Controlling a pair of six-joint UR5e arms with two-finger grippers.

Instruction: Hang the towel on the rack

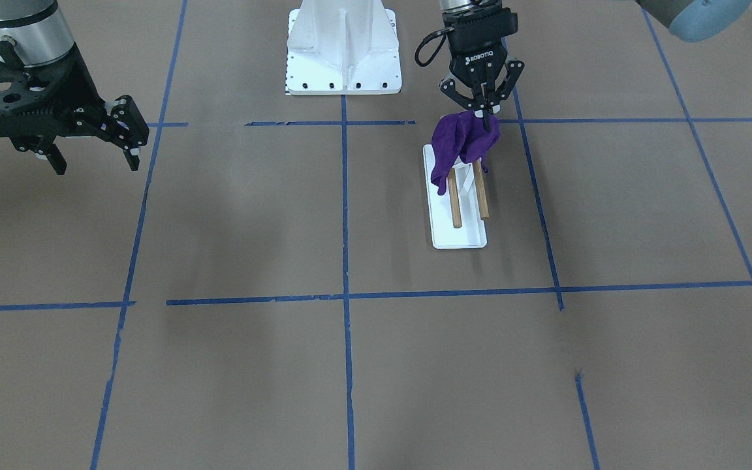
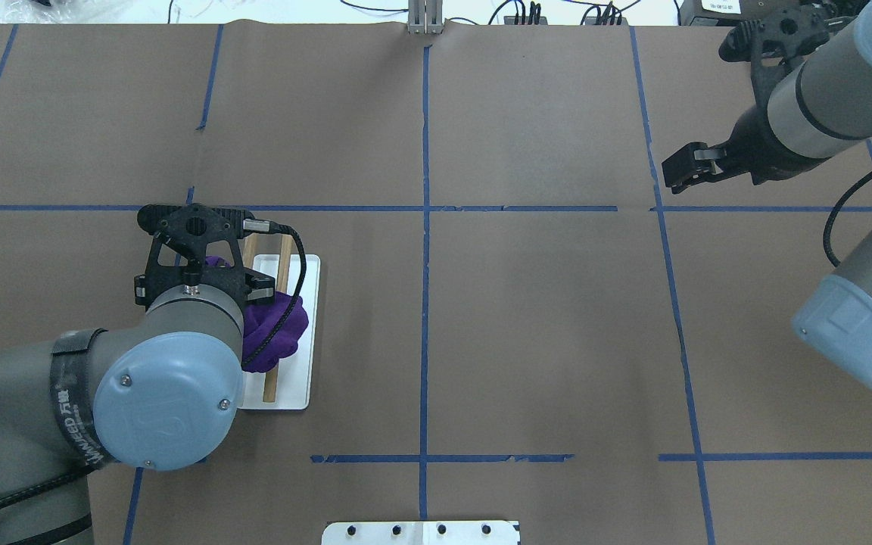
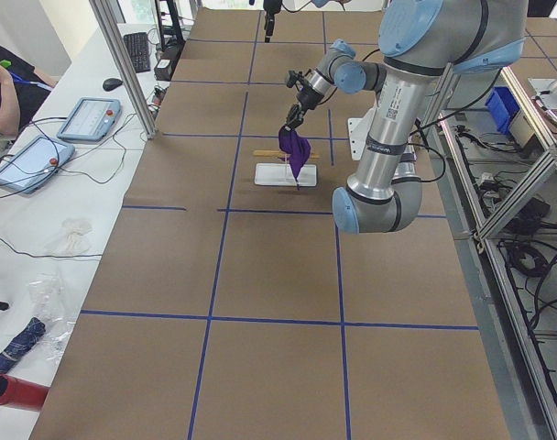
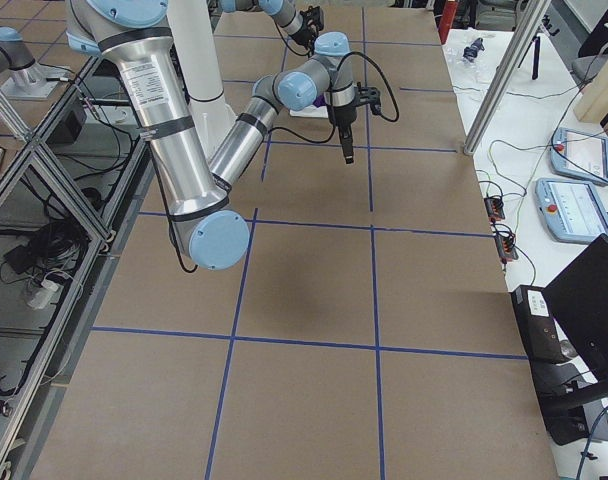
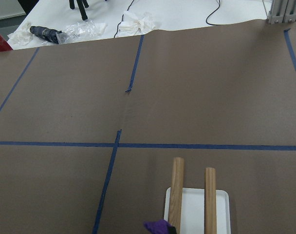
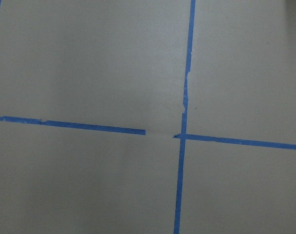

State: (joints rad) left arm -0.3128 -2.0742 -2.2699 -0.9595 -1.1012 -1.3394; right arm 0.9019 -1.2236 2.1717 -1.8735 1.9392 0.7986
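Brown-papered desk [image 1: 252, 228]: my left pincer [image 1: 484, 116] clamps tight on the purple towel [image 1: 464, 140], draped over the rack [image 1: 457, 238] near my edge, left of centre. Nearly hung, I reckon; next, release and lift clear.

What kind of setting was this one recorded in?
Most likely a robotics lab work cell: a paper-covered table gridded in blue tape, teach pendants on the side bench, and aluminium framing around it.
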